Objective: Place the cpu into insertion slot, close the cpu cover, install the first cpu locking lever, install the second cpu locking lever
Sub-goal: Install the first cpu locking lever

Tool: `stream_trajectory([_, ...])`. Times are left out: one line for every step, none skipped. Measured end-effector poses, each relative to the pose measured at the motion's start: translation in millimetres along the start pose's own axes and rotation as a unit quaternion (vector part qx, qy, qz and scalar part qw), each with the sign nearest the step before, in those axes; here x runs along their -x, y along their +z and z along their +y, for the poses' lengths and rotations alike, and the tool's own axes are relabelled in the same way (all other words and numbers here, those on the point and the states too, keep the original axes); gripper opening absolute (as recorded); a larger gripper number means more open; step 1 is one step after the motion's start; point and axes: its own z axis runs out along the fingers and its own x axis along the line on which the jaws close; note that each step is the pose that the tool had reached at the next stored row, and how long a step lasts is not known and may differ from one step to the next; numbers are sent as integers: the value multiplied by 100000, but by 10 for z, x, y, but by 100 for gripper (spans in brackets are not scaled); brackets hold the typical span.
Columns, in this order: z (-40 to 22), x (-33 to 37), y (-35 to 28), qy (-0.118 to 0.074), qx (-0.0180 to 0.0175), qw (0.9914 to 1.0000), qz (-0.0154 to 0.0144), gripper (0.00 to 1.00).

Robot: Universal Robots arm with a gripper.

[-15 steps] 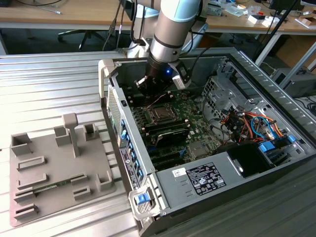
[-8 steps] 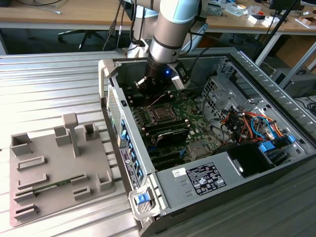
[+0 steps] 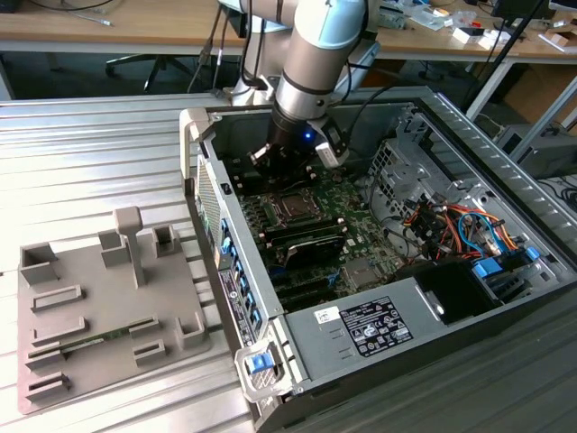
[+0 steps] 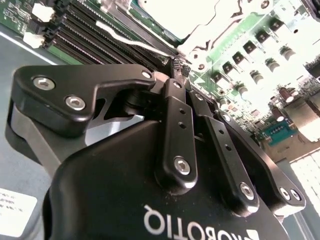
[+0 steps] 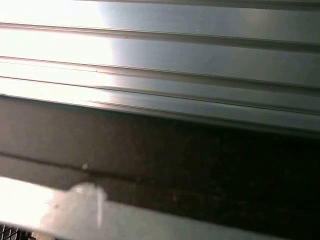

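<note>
Gripper hovers just beside insertion slot (fingers together).

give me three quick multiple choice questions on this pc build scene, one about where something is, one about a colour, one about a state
1. Where is the gripper?
A. over the grey fixture tray
B. inside the open computer case, above the motherboard
C. over the wooden desk

2. What colour is the motherboard?
A. green
B. red
C. white

3. How do the gripper's fingers stand?
A. spread wide
B. closed together at the tips
C. clamped on a cable

Answers:
1 B, in the exterior view the arm reaches down into the case just behind the insertion slot.
2 A, the board shows green in the exterior and second wrist views.
3 B, the second wrist view shows the fingers meeting at their tips.
</note>
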Motion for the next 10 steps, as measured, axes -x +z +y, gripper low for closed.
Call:
stream_trajectory([-3, 19, 12, 4, -61, 100000, 11, 11])
stream_trajectory([-4, 26, 17, 2, -79, 100000, 15, 11])
stream_trajectory([-5, 33, 22, 5, -89, 100000, 14, 11])
stream_trajectory([-7, 40, 26, 8, -103, 100000, 17, 11])
stream_trajectory([-8, 47, 29, 5, -112, 100000, 22, 11])
stream_trajectory([-9, 56, 33, 2, -121, 100000, 26, 11])
stream_trajectory([-10, 64, 35, -1, -119, 100000, 21, 11])
stream_trajectory([-12, 74, 36, -1, -114, 100000, 14, 11])
stream_trajectory([-13, 82, 36, 1, -116, 100000, 16, 11])
stream_trajectory([-14, 91, 36, -3, -118, 100000, 16, 11])
